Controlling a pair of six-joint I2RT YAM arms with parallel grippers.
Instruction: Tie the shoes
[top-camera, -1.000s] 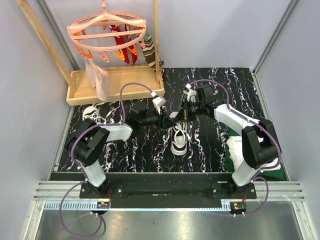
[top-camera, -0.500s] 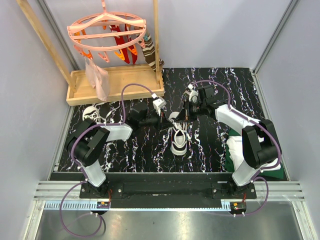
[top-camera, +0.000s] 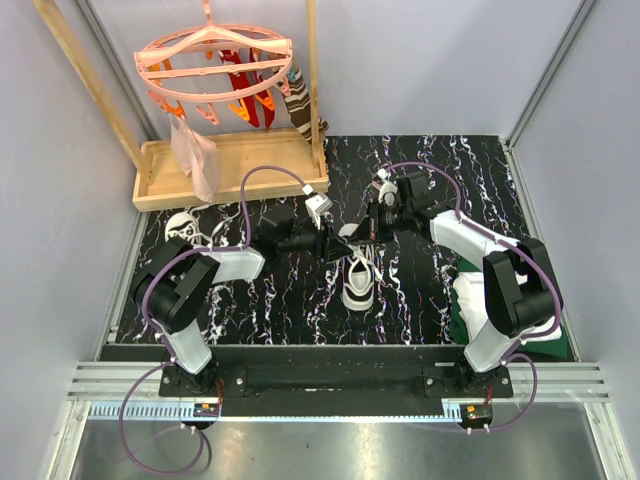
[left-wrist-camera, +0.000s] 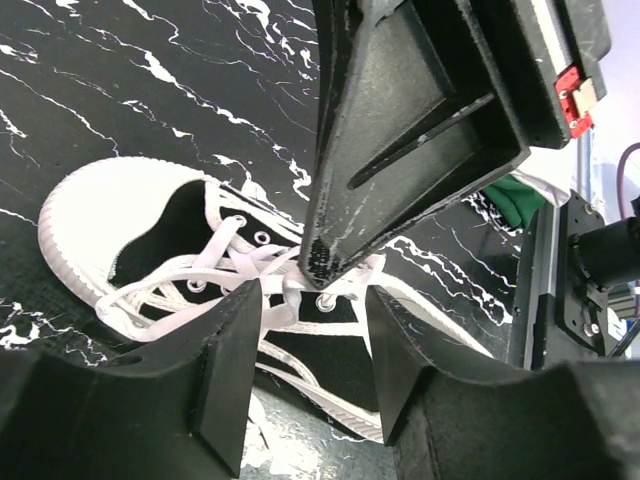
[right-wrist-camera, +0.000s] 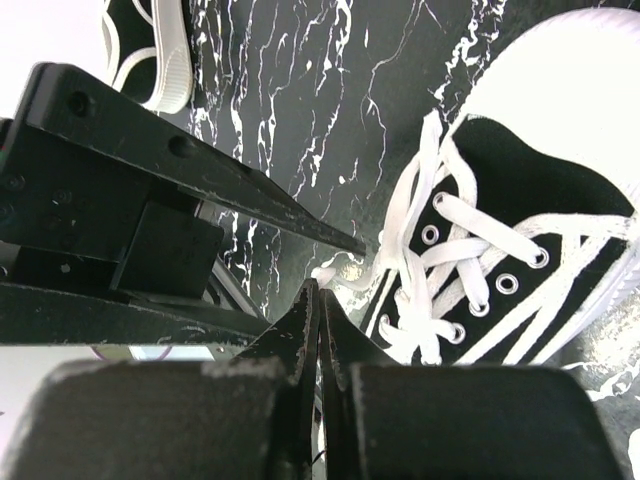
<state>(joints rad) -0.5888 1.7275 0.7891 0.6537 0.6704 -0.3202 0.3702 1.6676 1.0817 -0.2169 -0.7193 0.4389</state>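
Note:
One black shoe (top-camera: 358, 275) with a white toe cap lies mid-table, its white laces (left-wrist-camera: 225, 262) loose. The second shoe (top-camera: 190, 228) lies at the left edge and shows in the right wrist view (right-wrist-camera: 150, 45). My left gripper (top-camera: 335, 248) is open, with its jaws (left-wrist-camera: 305, 370) on either side of the laces near the top eyelets and nothing between them. My right gripper (top-camera: 363, 237) is shut, and its tip (right-wrist-camera: 318, 295) sits at the lace ends beside the shoe (right-wrist-camera: 540, 210). I see no lace between its pads. Its fingers (left-wrist-camera: 400, 130) fill the top of the left wrist view.
A wooden tray (top-camera: 235, 165) with posts and a pink clip hanger (top-camera: 215, 60) stands at the back left, with a dark striped sock (top-camera: 300, 100) hanging from it. A folded white-and-green cloth (top-camera: 470, 300) lies by the right arm's base.
The two grippers were touching over the laces a second ago. They drew slightly apart, then the left gripper opened wider in place. The shoe has not moved.

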